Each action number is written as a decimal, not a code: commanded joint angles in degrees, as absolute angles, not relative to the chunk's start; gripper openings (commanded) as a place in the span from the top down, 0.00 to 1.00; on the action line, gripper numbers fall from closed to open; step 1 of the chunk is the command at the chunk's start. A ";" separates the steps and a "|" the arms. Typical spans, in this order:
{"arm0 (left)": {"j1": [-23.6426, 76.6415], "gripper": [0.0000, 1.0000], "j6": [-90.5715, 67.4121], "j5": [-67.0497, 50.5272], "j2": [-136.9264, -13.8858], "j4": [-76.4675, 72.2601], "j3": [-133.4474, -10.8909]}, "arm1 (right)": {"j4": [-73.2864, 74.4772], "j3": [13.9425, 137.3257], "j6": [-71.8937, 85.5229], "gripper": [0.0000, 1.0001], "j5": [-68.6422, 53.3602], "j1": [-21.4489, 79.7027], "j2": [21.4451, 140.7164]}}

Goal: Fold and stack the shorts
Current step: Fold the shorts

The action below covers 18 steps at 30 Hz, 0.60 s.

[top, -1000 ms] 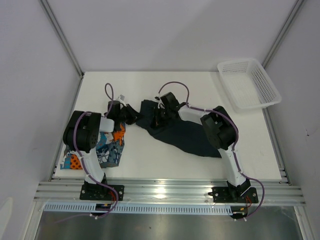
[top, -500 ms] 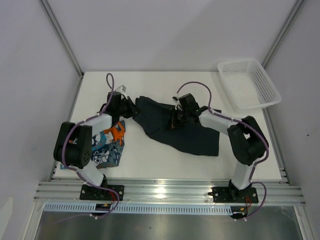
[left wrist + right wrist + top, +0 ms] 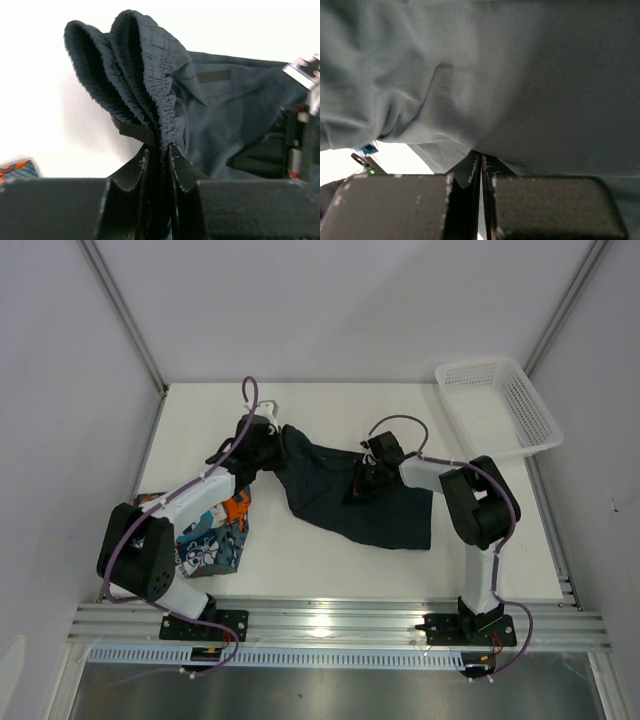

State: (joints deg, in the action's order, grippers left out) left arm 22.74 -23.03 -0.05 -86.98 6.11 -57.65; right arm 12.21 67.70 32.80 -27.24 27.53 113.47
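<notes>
The plain dark navy shorts (image 3: 392, 516) lie spread across the middle of the table. My left gripper (image 3: 272, 448) is shut on their gathered elastic waistband (image 3: 135, 65) at the far left corner, the pleats standing up out of the jaws (image 3: 160, 150). My right gripper (image 3: 360, 488) rests on the middle of the same shorts, shut, with thin cloth (image 3: 545, 90) pinched at its tips (image 3: 481, 156). The printed orange, teal and white shorts (image 3: 212, 538) lie folded at the near left, partly under the left arm.
A white mesh basket (image 3: 497, 408) stands at the far right corner, overhanging the table edge. The right arm's wrist (image 3: 300, 140) shows close by in the left wrist view. Grey walls close in the table on three sides.
Both grippers have travelled with the dark shorts: the left one mostly upward, the right one to the right. The cloth's right edge has drawn a little to the left.
</notes>
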 commanded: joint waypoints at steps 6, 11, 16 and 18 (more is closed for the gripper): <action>28.56 1.00 -16.18 10.10 -79.28 9.75 -62.40 | 8.54 70.22 38.31 1.00 -25.66 29.79 120.93; 32.50 1.00 -14.51 10.28 -78.57 9.49 -63.28 | 6.51 72.15 41.13 1.00 -25.75 32.95 122.25; 36.82 1.00 -14.33 15.55 -82.34 14.67 -68.29 | 7.03 74.35 42.10 1.00 -26.28 33.66 121.29; 38.58 0.99 -14.59 16.78 -82.62 14.85 -68.64 | 7.82 74.79 42.19 1.00 -25.76 33.58 119.72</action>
